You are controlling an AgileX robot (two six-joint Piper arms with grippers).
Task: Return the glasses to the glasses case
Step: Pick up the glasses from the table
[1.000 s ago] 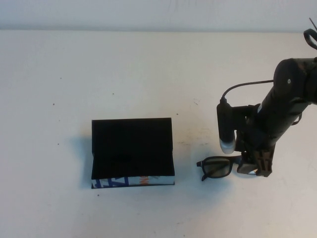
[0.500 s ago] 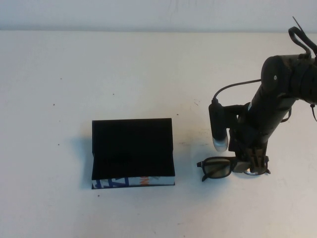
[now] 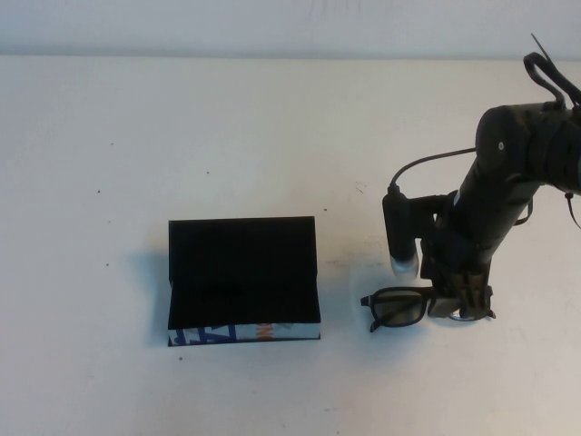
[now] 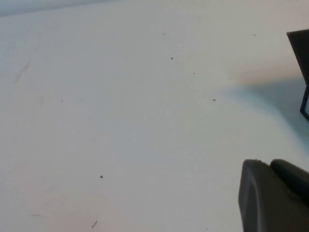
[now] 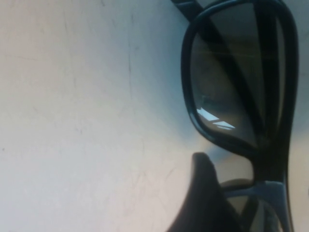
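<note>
My right gripper [image 3: 460, 306] was down over the glasses [image 3: 399, 307], which lay on the table [image 3: 227, 145] right of the open glasses case [image 3: 242, 280]; I could not tell the fingers' state. Left gripper [image 4: 275, 198]: closed, empty.

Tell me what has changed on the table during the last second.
The right tool came down and slightly toward the robot's left, settling over the right half of the glasses. Glasses and open glasses case stayed put. The left tool shows only in its wrist view.

R arm [image 3: 508, 173] black, round joint | black cable | white-tipped cam
</note>
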